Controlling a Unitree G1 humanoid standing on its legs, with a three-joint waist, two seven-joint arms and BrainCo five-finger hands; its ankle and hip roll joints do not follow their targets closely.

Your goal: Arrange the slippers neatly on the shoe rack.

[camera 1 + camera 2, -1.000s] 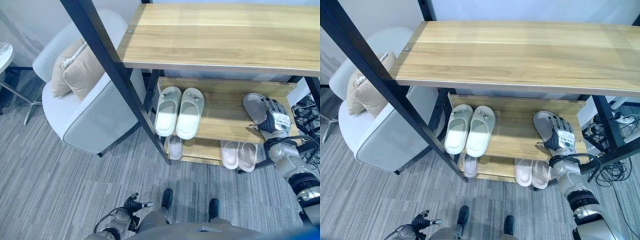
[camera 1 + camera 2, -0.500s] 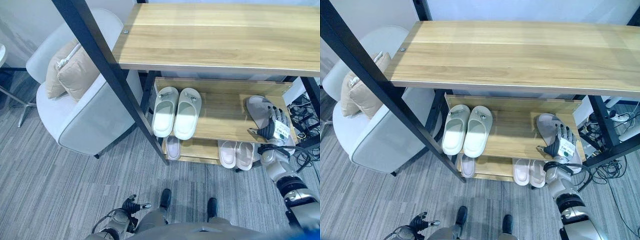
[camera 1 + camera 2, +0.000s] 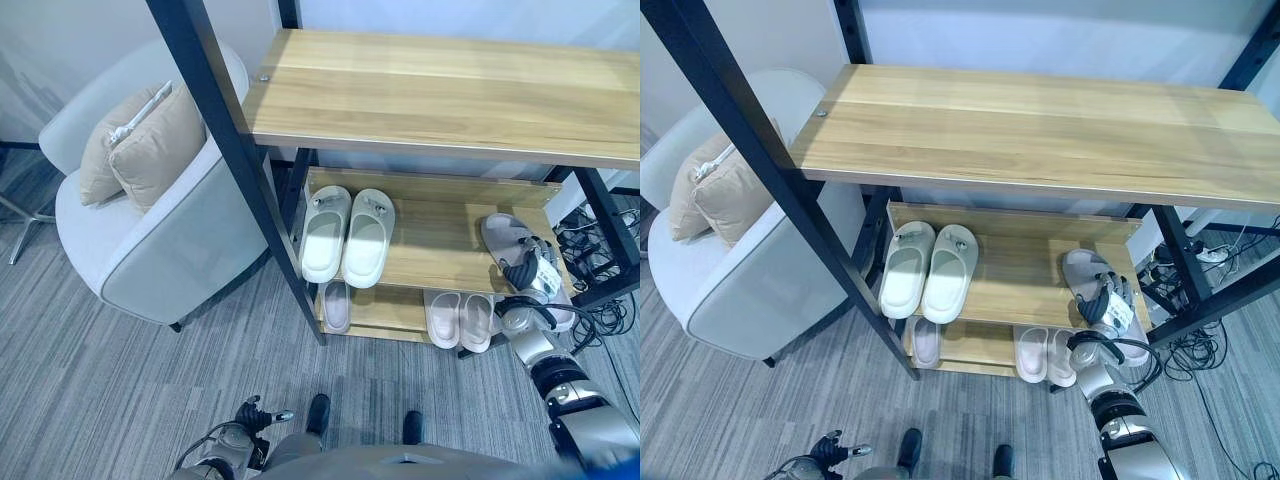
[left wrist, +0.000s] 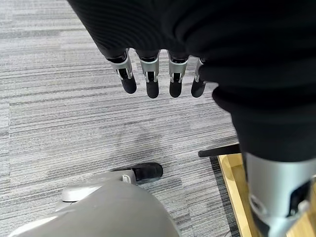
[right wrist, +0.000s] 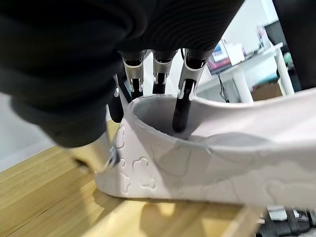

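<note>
R hand is closing on a grey slipper at the rack's middle shelf. In the R wrist view its fingers hook over the slipper's edge, one dipping inside, thumb side pressing the outer wall. The sole seems to sit on the wood w/ the far end reaching away from the hand toward the shelf's back; whether it bears full weight I can't tell.

Step in hand, as I read it: taking hold of this slipper on the shelf to pick it up.

Well off to the hand's left on the same shelf sits a pale pair, side by side, toes to the back. Just below the hand, on the bottom shelf, a pinkish pair; further left down there a single slipper.

L hand hangs low over the carpet, fingers straight and apart, holding nothing.

Next move prob. calls for: finish closing the fingers on the grey slipper, lift it clear w/o dragging the edge. Its mate I can't spot, so finding a partner comes after.
</note>
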